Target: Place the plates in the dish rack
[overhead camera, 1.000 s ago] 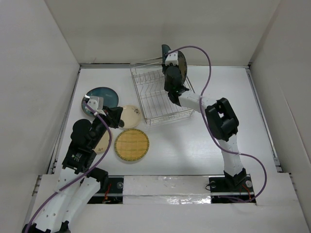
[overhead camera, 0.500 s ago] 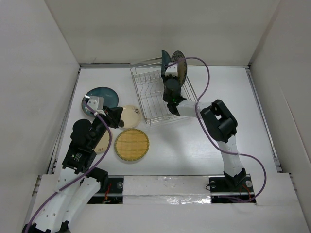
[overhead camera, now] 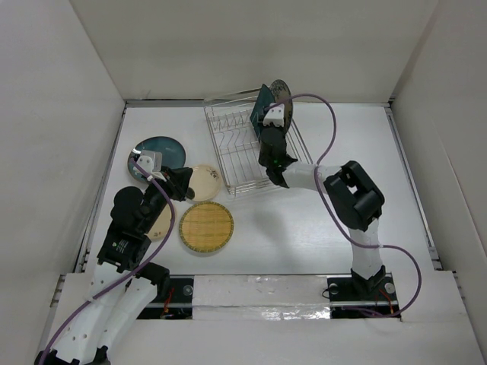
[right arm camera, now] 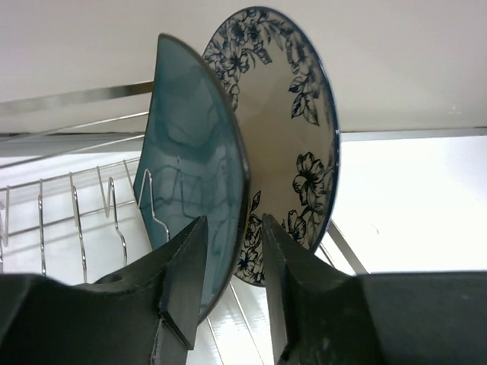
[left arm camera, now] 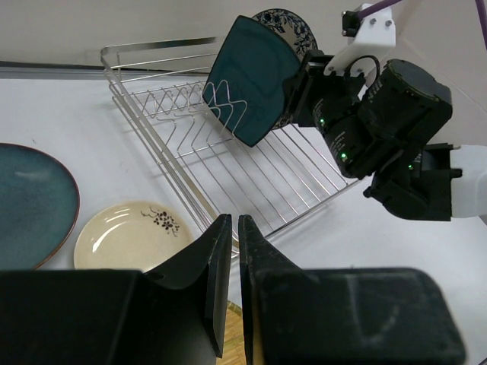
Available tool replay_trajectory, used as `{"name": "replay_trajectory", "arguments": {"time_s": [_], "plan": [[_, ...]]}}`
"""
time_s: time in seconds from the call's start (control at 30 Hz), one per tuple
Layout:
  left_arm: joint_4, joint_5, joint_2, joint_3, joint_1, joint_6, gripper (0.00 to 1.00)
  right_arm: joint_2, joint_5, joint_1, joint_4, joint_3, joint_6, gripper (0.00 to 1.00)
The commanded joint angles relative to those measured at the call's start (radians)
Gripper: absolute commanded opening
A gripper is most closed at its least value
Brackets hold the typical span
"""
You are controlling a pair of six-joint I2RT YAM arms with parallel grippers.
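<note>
The silver dish rack (overhead camera: 242,163) stands at the back centre. A blue-and-white patterned plate (overhead camera: 281,89) stands at its far right end. A square dark teal plate (overhead camera: 262,105) leans tilted to the right just in front of it. My right gripper (overhead camera: 266,122) straddles the teal plate's lower rim. In the right wrist view the jaws (right arm camera: 233,224) are slightly apart, with a gap between the teal plate (right arm camera: 190,137) and the right finger (right arm camera: 278,251). My left gripper (overhead camera: 183,182) is shut and empty, above the table left of the rack.
On the left of the table lie a round dark teal plate (overhead camera: 157,150), a small cream plate with a flower motif (overhead camera: 204,180), a woven-look plate (overhead camera: 206,226) and a cream plate (overhead camera: 161,222) partly under my left arm. White walls enclose the table.
The right gripper has shifted toward the front and lower with the square teal plate, which has tipped from upright to leaning right in the rack. The left arm has not moved.
</note>
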Motion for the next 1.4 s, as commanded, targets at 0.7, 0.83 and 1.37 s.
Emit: {"name": "replay_trajectory", "arguments": {"time_s": [0.7,0.83,1.37], "plan": [[0.033,0.004,0.001,-0.002,0.004,-0.002,0.0,-0.618,-0.798,0.284,-0.58,-0.502,0.748,0.13],[0.035,0.001,-0.011,-0.004,0.004,-0.002,0.07,-0.54,-0.909,0.304,-0.422,-0.61,0.888,0.44],[0.04,0.038,-0.012,-0.004,0.004,-0.004,0.17,-0.198,-1.094,0.258,-0.007,-0.66,1.176,0.46]]}}
